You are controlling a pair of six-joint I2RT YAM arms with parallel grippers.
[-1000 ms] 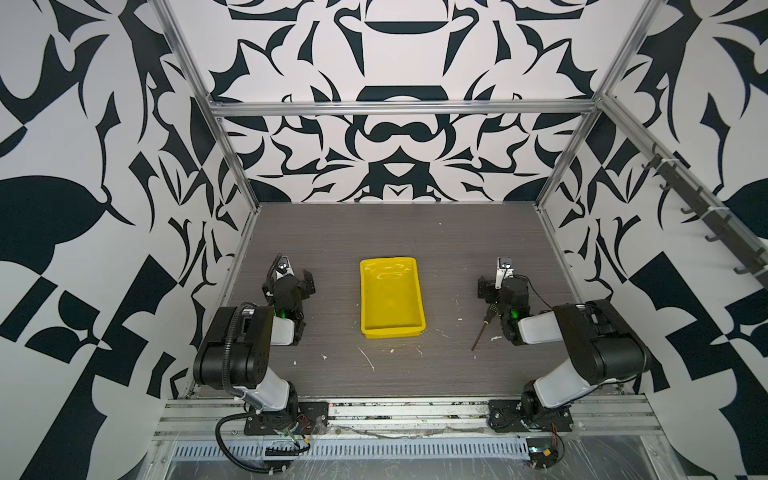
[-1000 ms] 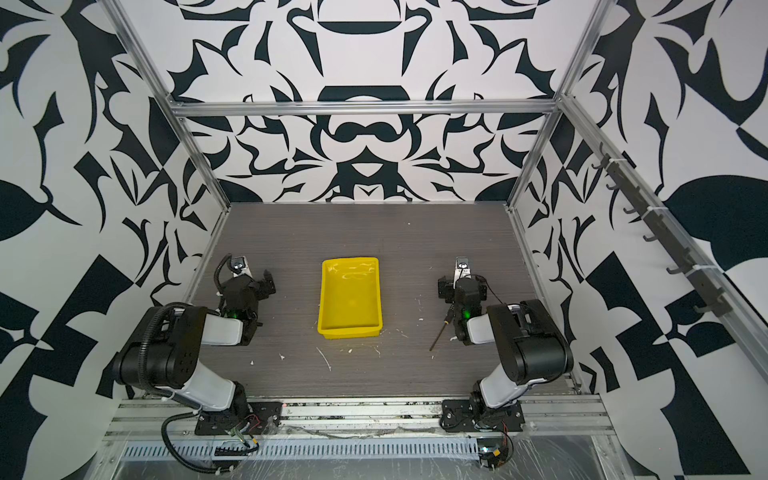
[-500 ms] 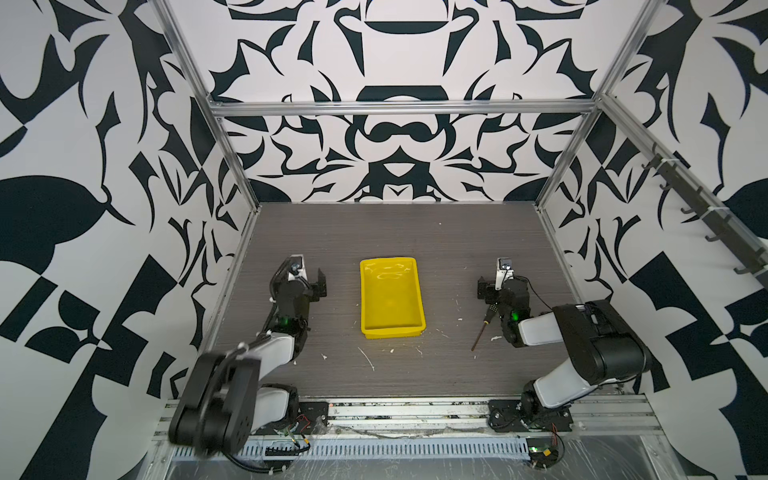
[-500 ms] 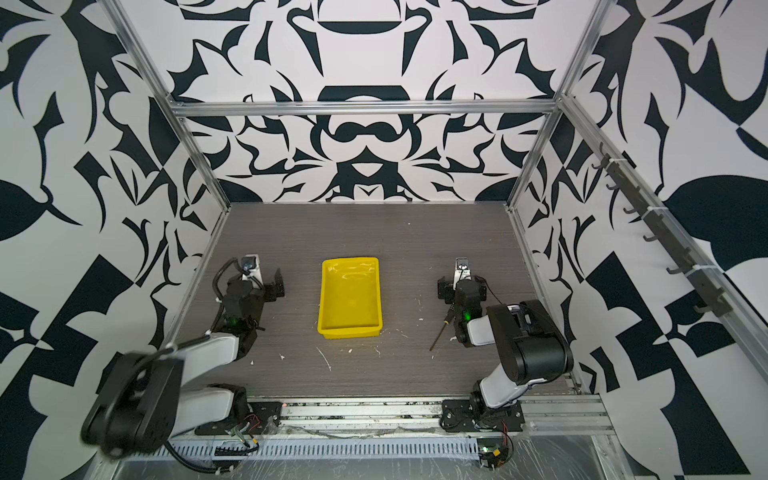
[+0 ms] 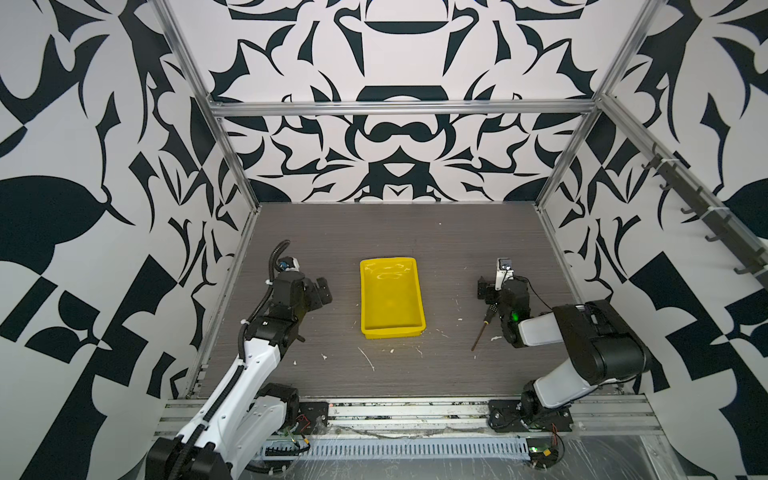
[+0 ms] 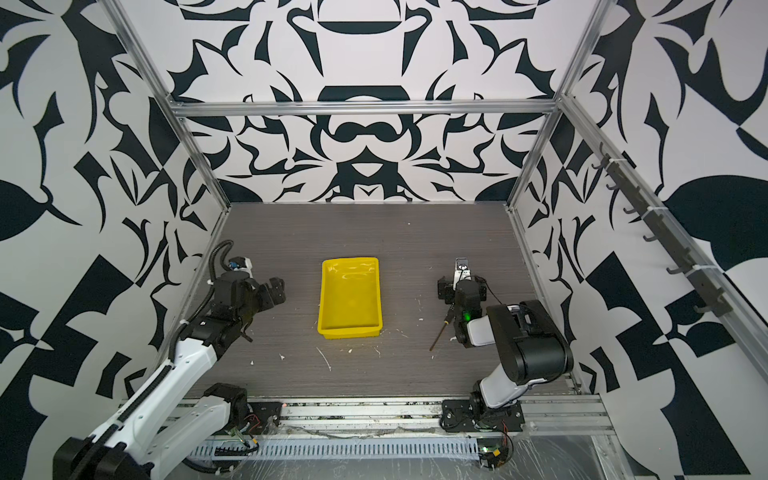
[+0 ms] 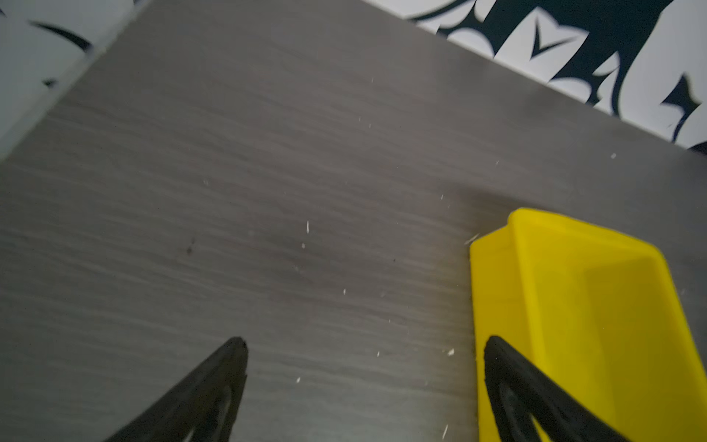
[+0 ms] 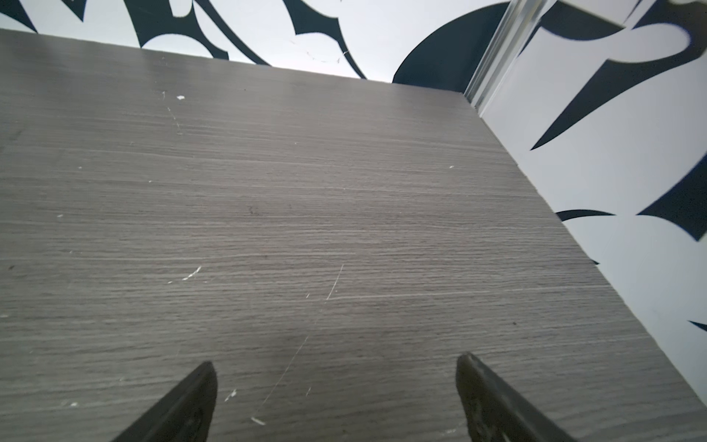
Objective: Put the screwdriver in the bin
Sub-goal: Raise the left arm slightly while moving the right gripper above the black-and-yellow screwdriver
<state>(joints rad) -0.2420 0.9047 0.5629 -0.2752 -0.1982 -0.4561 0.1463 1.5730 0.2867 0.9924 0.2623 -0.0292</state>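
1. Eyeballing risks: screwdriver (image 5: 484, 326) lies on the counter (image 5: 374, 232) right of the bin (image 5: 392, 331), just beside the right arm, handle far, tip near.
2. Right fingers (image 8: 191, 402) are spread and empty, aimed past it. Swinging round could knock it rolling.
3. It's nearly bin-length, so a crooked drop catches the rim.
4. Left fingers (image 7: 214, 375), spread and empty, sit beside the bin and might shove it.

The bin (image 5: 392, 330) is bright yellow, glossy inside. At its three o'clock the screwdriver (image 5: 482, 329) shows a black handle with yellow dots and a dark shaft. The surface (image 5: 374, 232) is grey wood grain flecked white. The walls (image 5: 395, 62) carry bold black-and-white swirls. My left gripper (image 7: 365, 340) and right gripper (image 8: 336, 359) are black.
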